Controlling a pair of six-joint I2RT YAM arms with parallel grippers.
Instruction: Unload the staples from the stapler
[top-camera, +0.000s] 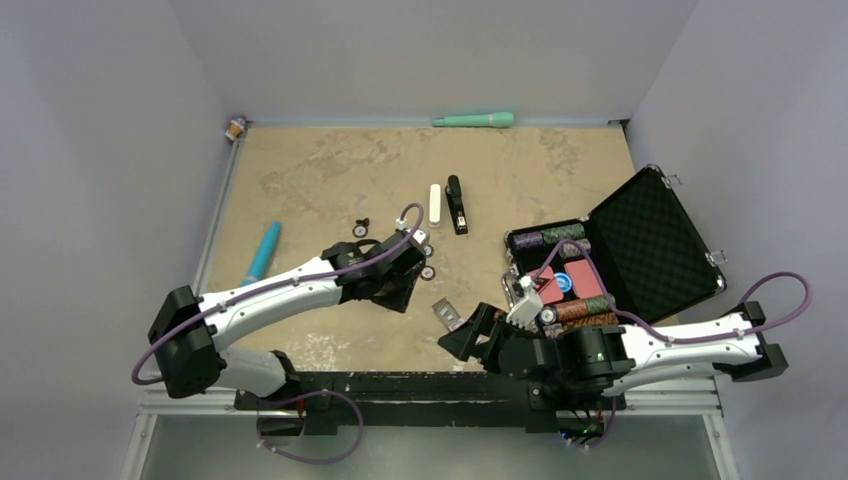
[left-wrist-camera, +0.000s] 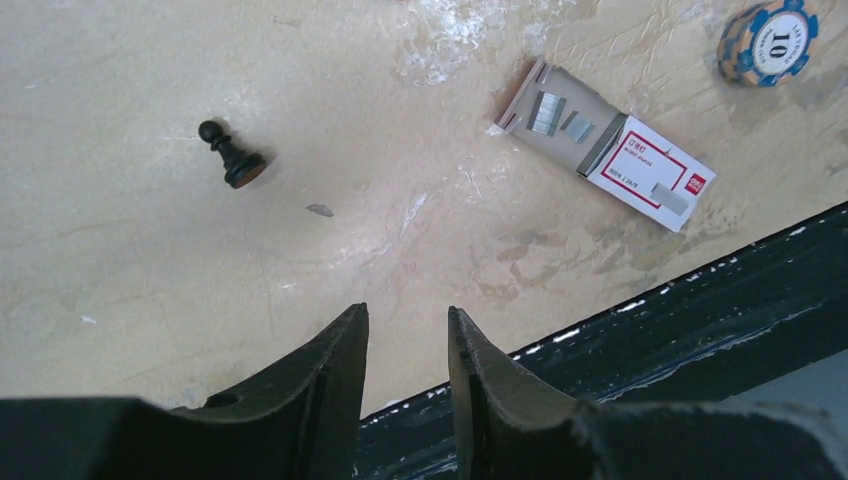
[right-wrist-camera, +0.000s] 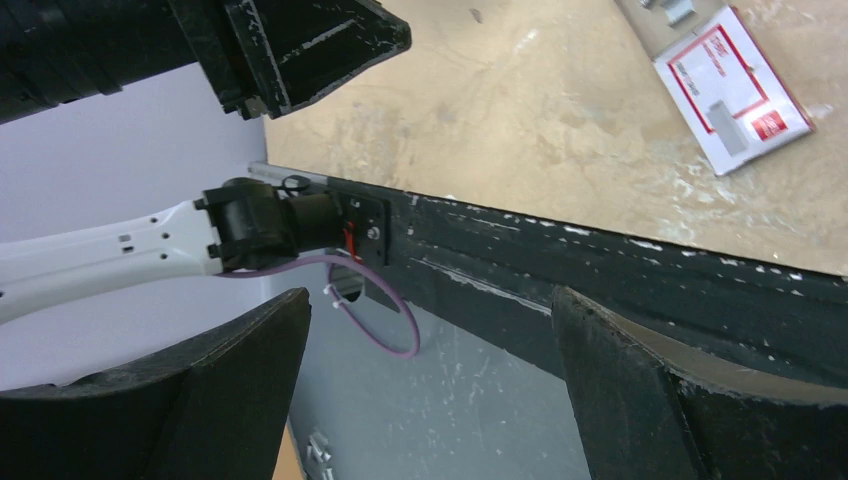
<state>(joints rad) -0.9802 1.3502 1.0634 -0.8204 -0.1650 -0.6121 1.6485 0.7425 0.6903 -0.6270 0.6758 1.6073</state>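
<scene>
The slim black stapler (top-camera: 457, 205) lies closed on the tan table at centre back, next to a white oblong bar (top-camera: 435, 205). Its staples are hidden inside. My left gripper (top-camera: 398, 292) hovers well in front of it, over the near part of the table. In the left wrist view its jaws (left-wrist-camera: 407, 315) stand a little apart with nothing between them. My right gripper (top-camera: 458, 342) is held high at the near edge, past the black rail. Seen from the right wrist, it is wide open and empty (right-wrist-camera: 430, 298). Neither wrist view shows the stapler.
A red-and-white staple box (top-camera: 445, 315) (left-wrist-camera: 605, 145) (right-wrist-camera: 735, 90), tray slid out, lies between the grippers. Also here are a black chess pawn (left-wrist-camera: 232, 158), a blue poker chip (left-wrist-camera: 768, 42), an open chip case (top-camera: 610, 260), a teal pen (top-camera: 262, 252) and a green marker (top-camera: 473, 120).
</scene>
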